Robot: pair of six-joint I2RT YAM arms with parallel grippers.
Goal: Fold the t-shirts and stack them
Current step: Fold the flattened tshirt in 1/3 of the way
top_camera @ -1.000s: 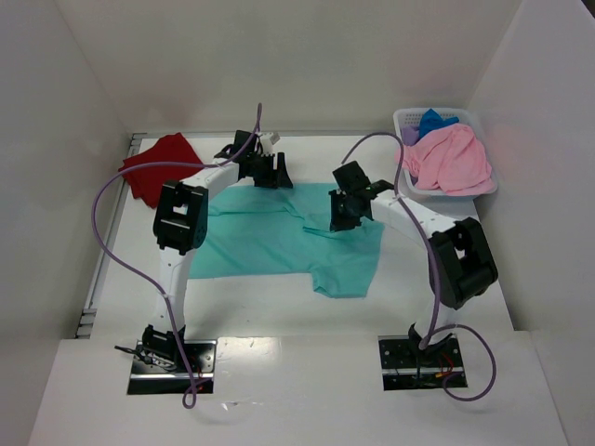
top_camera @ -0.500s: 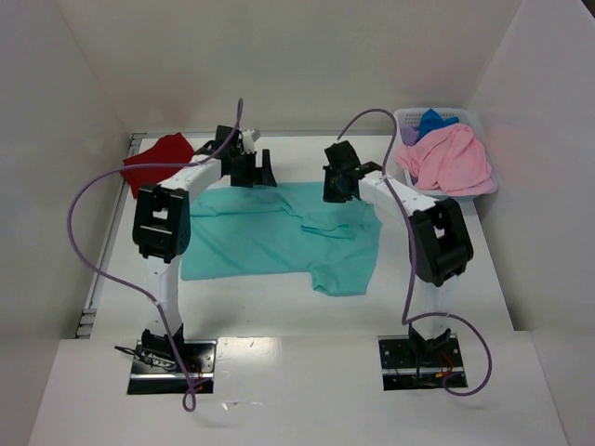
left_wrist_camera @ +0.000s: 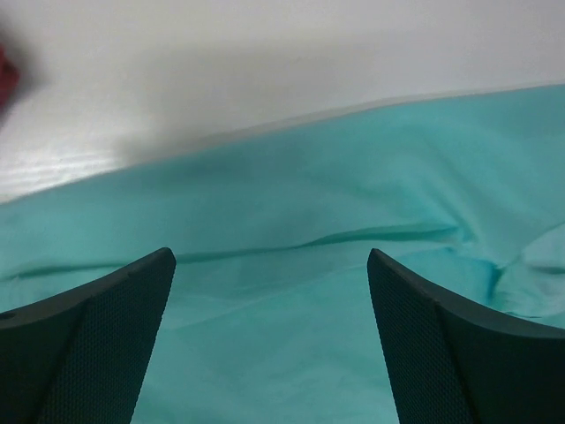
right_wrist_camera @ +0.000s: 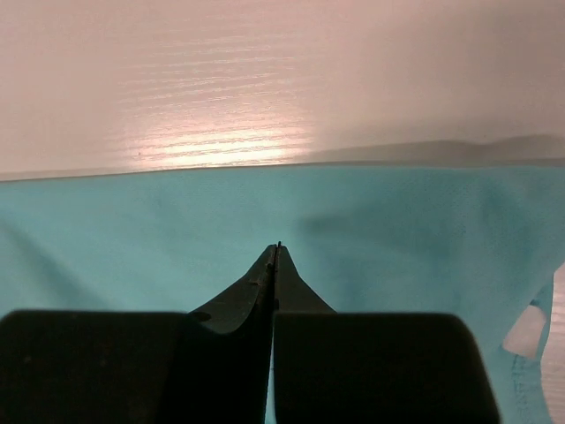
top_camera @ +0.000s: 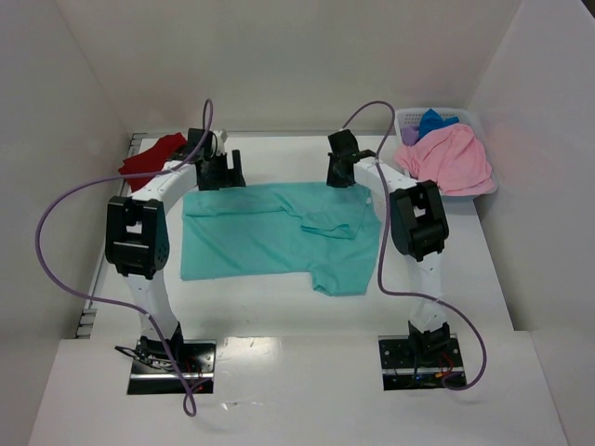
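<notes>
Two tools sit at the far edge of the teal t-shirt, which lies spread on the worktop. Of these, the left tool stands wide apart just above the cloth. The right tool is pressed fully together; whether it pinches cloth I cannot tell. At far left lies a dark red t-shirt. A pink t-shirt, a blue t-shirt and a purple t-shirt fill the basket at far right.

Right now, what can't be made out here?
- Right wrist view: shut right end effector hides whether teal t-shirt is pinched.
- Top view: left arm covers part of the dark red t-shirt.
- Top view: pink t-shirt hides most of the basket contents.
</notes>
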